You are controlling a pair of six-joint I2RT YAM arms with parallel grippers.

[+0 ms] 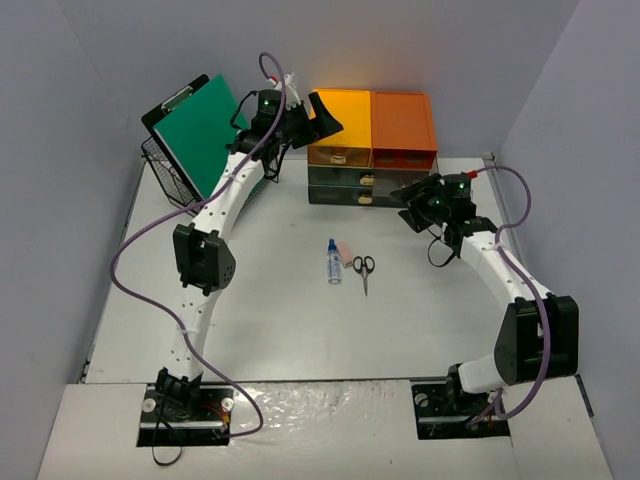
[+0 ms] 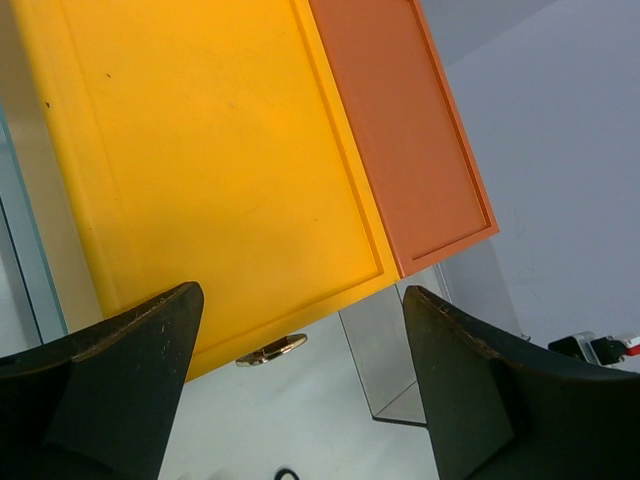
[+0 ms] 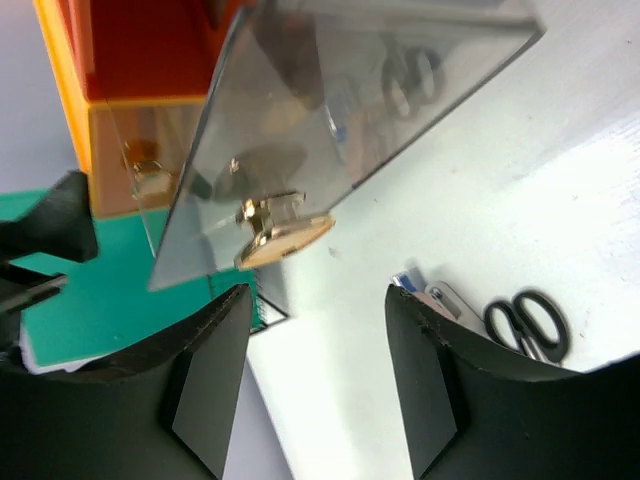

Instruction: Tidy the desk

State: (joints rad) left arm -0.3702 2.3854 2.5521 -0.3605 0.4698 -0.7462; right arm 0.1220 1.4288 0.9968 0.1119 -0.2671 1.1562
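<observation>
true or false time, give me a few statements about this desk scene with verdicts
1. The scissors lie right of the small bottle on the desk. True.
2. The left gripper is clamped on the green clipboard. False: its jaws are open, by the yellow drawer unit.
3. The yellow drawer unit sits left of the orange drawer unit. True.
4. The green clipboard lies flat mid-desk. False: it leans in the wire basket at the far left.

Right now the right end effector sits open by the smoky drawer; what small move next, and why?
Probably draw the right end effector back off the brass handle. Its jaws are open with nothing between them, the smoky drawer looks pulled out, and the scissors and small bottle lie loose on the desk.
</observation>
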